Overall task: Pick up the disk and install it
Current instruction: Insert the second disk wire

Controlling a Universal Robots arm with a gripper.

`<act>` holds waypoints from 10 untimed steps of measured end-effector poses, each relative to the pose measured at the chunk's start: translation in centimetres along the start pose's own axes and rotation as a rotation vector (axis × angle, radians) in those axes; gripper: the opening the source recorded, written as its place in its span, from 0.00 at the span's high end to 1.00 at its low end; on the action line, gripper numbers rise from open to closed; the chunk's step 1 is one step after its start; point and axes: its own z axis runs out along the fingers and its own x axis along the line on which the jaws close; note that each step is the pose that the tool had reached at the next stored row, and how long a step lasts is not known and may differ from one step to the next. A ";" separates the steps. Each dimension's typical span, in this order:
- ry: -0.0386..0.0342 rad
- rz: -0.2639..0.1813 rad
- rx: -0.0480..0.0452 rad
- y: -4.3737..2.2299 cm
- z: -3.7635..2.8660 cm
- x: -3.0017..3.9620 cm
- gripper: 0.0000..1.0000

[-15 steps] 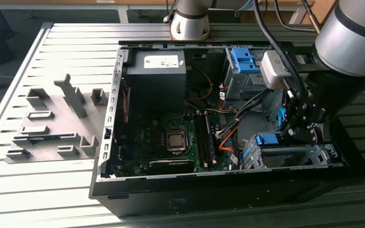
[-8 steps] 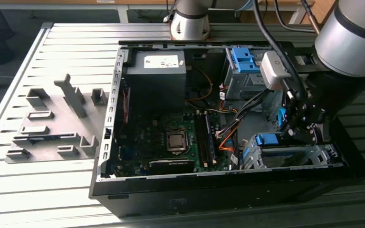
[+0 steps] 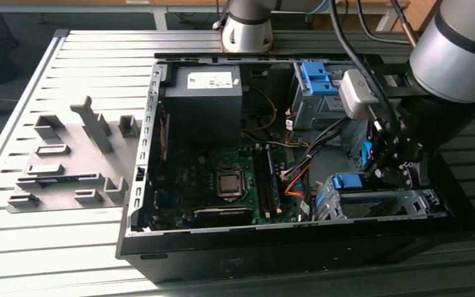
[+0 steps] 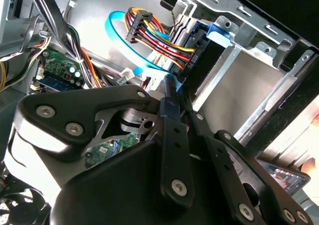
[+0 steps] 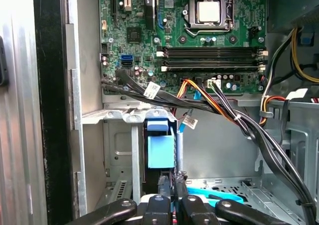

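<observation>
The disk (image 5: 160,150), showing its blue frame edge-on, stands in the drive cage (image 3: 386,201) of the open computer case (image 3: 221,247) near the tabletop's (image 3: 56,247) front edge, with the tool (image 5: 172,187) just beside it, fingers closed on something thin.

The exterior view looks down on the open computer case (image 3: 221,154); both wrist views sit close inside, seemingly sharing its drive cage (image 5: 119,150).

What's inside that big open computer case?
Inside the computer case: a green motherboard, a dark grey power supply box, coloured cables, metal drive cages. The end effector covers part of the cage bay.
</observation>
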 end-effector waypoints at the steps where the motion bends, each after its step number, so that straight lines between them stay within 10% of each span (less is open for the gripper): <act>1: 0.0001 0.000 0.0000 -0.01 0.05 0.00 0.84; 10: -0.0007 0.000 0.0001 -0.07 0.16 0.00 0.83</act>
